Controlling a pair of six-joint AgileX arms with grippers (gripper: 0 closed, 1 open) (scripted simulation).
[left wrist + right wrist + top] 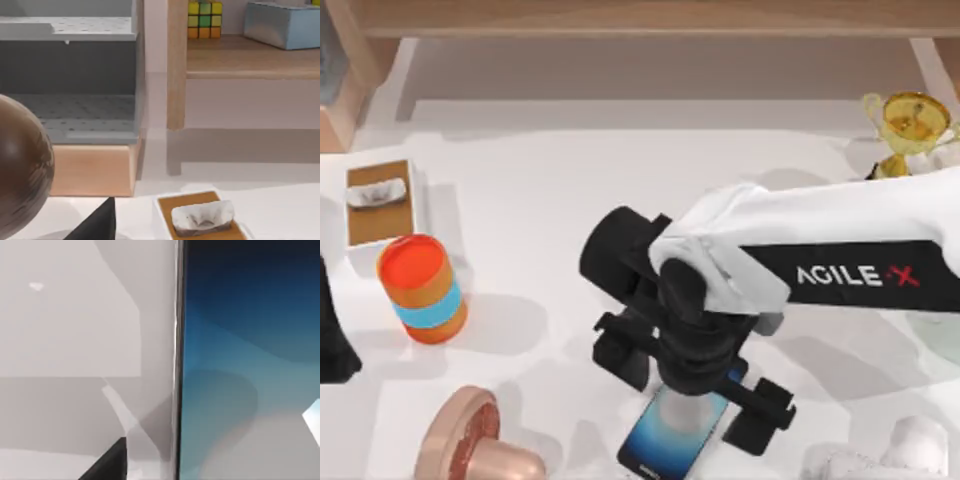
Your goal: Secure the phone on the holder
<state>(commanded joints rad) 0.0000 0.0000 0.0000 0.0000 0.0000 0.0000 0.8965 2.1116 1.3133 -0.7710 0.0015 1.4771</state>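
Top view looked down at a slant on the white table (570, 180). Left wrist camera sat low by the table's left edge, facing level toward the back shelving; it shared the tissue box (378, 200) (200, 220) with the top view. Right wrist camera hung very close above the phone (672, 432) (250, 365), also in the top view.

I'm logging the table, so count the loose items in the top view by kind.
Black-framed blue-screen phone: 1
Orange can with blue band: 1
Gold trophy cup: 1
White tissue box with brown top: 1
Pink round-headed object: 1
White object at the bottom right: 1
Pale object at the right edge: 1
Total: at least 7
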